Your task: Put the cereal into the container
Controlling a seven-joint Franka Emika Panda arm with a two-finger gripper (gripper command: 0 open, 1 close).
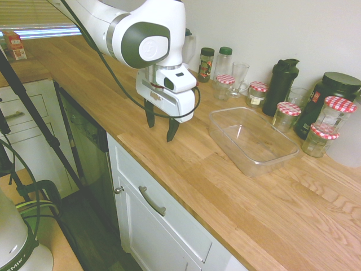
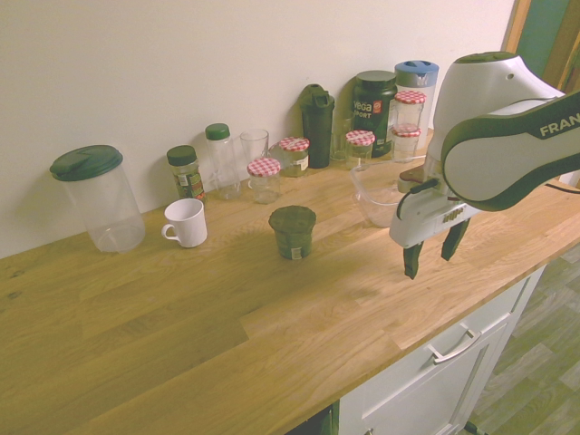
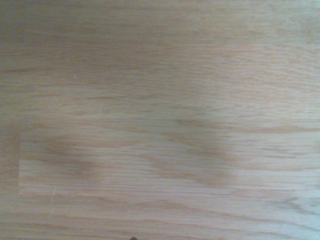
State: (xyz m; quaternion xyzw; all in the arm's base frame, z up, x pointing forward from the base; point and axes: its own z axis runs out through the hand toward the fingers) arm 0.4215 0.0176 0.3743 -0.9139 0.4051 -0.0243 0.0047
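Both end effector (image 2: 432, 255) fingers spread, empty, above bare tabletop (image 2: 272, 317); cereal (image 2: 293, 232) at its 9 o'clock, container (image 1: 252, 140) probably just behind it.

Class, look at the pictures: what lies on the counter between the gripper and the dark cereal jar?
Only bare wooden counter separates the gripper from the cereal jar, seen in the second exterior view.

A wooden countertop (image 2: 181, 308) carries the cereal (image 2: 293, 231) beside a white mug (image 2: 187, 222), the container (image 1: 252, 139) near the wall, and jars (image 1: 287, 116) along the far edge.
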